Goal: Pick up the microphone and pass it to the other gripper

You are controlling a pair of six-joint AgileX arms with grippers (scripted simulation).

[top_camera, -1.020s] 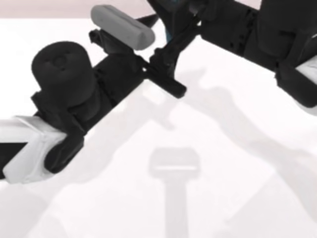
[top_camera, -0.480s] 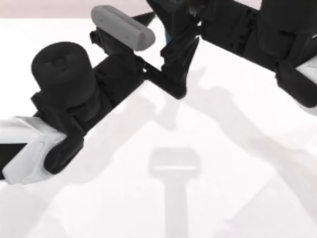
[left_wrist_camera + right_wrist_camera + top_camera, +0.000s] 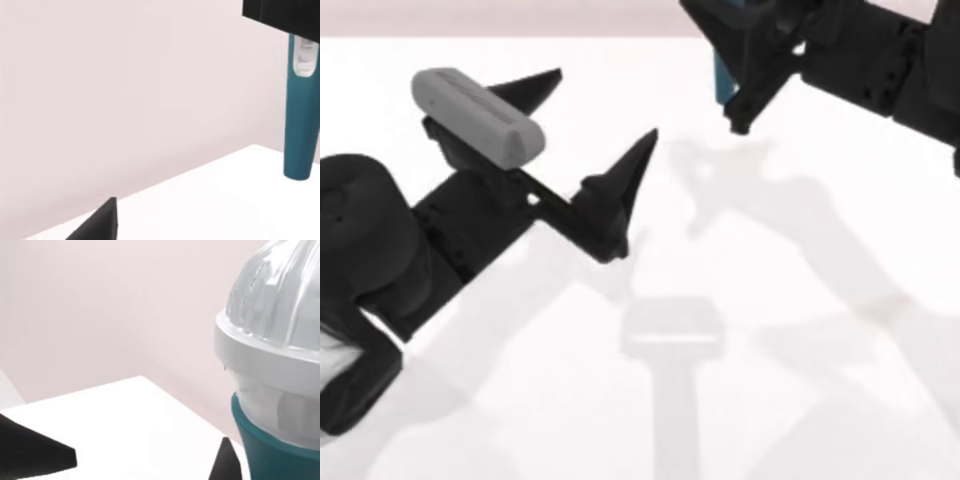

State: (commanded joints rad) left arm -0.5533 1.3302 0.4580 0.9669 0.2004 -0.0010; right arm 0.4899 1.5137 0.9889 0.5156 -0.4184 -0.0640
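Between right end effector (image 3: 745, 75) fingers, microphone (image 3: 724, 75) (left end effector (image 3: 605, 115) spread, apart)

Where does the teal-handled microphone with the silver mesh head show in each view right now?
Top view: teal-handled microphone at upper right, in the right gripper.
Left wrist view: handle and white switch at the right edge.
Right wrist view: mesh head fills the right side.
Shared landmark: white table.
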